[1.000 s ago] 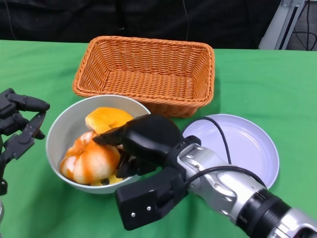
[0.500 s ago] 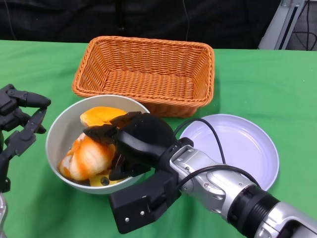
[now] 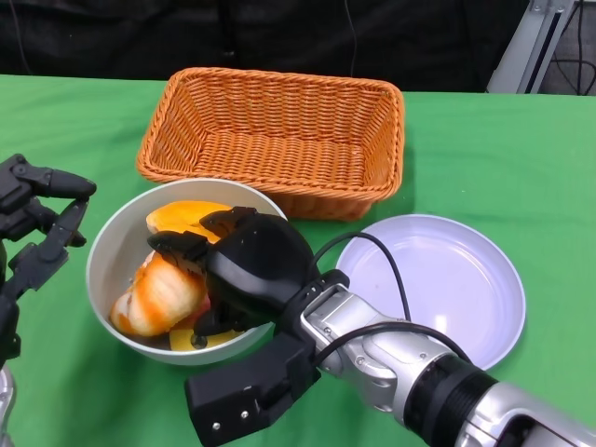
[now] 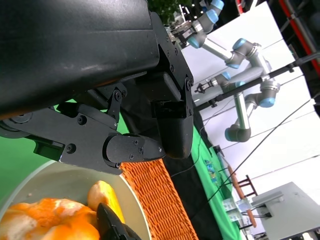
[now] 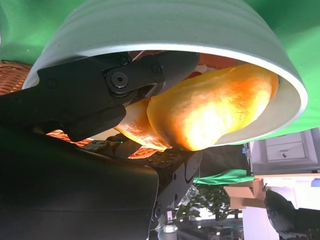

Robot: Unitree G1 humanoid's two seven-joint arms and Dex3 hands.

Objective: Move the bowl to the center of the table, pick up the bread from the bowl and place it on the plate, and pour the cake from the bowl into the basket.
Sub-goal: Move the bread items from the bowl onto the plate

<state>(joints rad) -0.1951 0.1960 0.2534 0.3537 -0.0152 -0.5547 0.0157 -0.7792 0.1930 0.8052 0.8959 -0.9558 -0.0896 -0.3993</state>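
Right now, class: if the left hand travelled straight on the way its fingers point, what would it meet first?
Most likely nothing on the table: the left hand sits just beside the bowl, fingers pointing up over it, though depth is uncertain.

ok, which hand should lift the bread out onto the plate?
Right. The right hand is already inside the bowl with its fingers on the bread, and the plate lies flat on that hand's side. The left hand hangs outside the rim.
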